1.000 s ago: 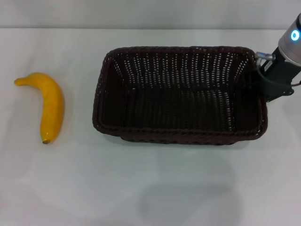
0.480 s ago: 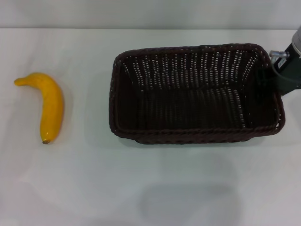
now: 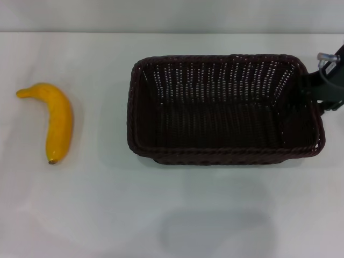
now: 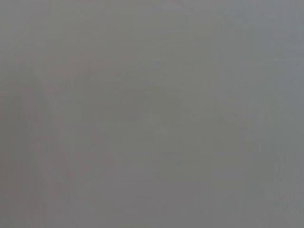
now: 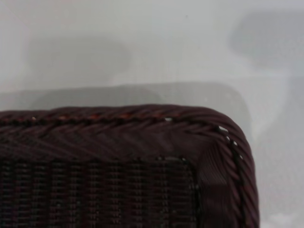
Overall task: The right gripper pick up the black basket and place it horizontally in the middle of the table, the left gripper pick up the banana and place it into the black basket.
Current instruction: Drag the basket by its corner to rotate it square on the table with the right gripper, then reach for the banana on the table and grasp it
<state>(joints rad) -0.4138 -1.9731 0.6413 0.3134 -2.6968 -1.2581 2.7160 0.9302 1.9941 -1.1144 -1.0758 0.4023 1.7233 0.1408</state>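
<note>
Right gripper (image 3: 322,88) at the basket's (image 3: 223,110) near end wall, grip state indiscernible, basket lying lengthwise for loading; banana (image 3: 55,122) far beyond the basket's opposite end.

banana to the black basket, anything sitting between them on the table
Nothing visible. Only bare table separates the banana from the black basket, and the basket holds nothing. The right gripper is at the basket's far right end; the left gripper is out of view.
</note>
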